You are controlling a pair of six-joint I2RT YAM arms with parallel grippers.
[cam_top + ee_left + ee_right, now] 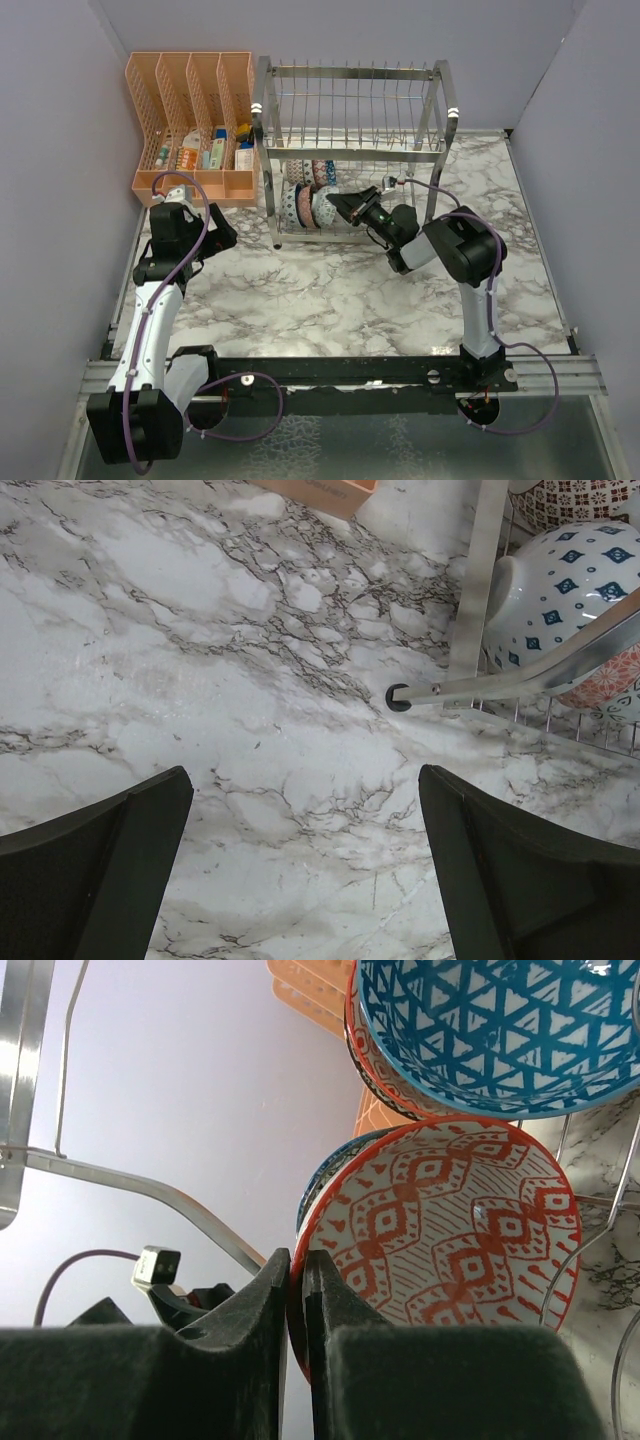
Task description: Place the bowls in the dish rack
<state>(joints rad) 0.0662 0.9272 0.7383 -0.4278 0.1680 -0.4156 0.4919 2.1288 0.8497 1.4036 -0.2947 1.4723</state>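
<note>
- Red-patterned bowl [450, 1230], rim pinched in the right hand [297, 1265], stands in the dish rack [350, 100] lower tier, other bowls [300, 200] lined up just beyond it.
- Left hand [305, 780] spread, empty, rack foot [400, 697] just ahead.
- No bowl showing on the table [330, 300]; only the release looks left.

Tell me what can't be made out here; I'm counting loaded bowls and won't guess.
- How many bowls: top view, dish rack wires and right gripper cover the row.
- Lower rim of the red bowl: right wrist view, behind the fingers.
- Contents of the orange organiser: top view, too small.
</note>
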